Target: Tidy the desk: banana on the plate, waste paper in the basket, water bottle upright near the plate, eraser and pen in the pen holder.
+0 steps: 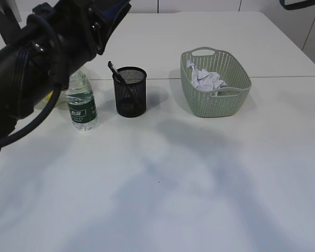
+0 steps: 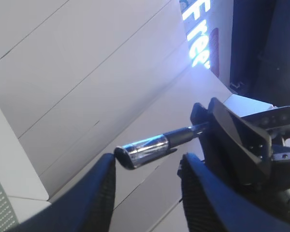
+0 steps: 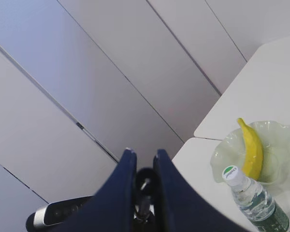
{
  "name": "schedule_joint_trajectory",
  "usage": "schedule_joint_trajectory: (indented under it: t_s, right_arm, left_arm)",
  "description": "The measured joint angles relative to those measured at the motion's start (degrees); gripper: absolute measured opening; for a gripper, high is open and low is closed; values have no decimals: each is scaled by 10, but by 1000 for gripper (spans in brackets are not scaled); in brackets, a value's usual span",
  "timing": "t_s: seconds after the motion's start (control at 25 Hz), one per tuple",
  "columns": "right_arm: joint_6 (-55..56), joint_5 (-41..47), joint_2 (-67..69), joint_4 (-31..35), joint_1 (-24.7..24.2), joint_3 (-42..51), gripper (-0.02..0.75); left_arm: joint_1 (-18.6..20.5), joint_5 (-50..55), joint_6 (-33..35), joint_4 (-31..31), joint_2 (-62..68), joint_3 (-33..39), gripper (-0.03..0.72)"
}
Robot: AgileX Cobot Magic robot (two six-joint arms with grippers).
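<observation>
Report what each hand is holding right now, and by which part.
One thing is held. The left hand is open with only empty space between its fingers. The right hand is shut on one end of a dark, pen-like object.

Toward the desk [image 1: 163,199]'s far edge: water bottle [image 1: 82,102] upright at left, pen holder [image 1: 130,92] just right of it, basket [image 1: 215,83] farther right holding the waste paper [image 1: 205,79]. Banana [image 3: 252,147] lies in the plate [image 3: 280,145] behind the bottle.

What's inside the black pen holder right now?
A dark pen leans out over the rim of the pen holder. The mesh hides the bottom, so whether the eraser is in there cannot be seen.
</observation>
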Motion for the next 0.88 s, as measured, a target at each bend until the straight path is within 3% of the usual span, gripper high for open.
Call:
schedule_joint_trajectory:
  t_s: [0.64,0.88]
  right_arm:
    - [0,0,0,15,1,-2,46]
    - [-3,3,4,8,26,-2,46]
  left_arm:
    - [-1,10,-45,-35,3,-37,319]
    - [-1,3,-54,-38,3,-39,319]
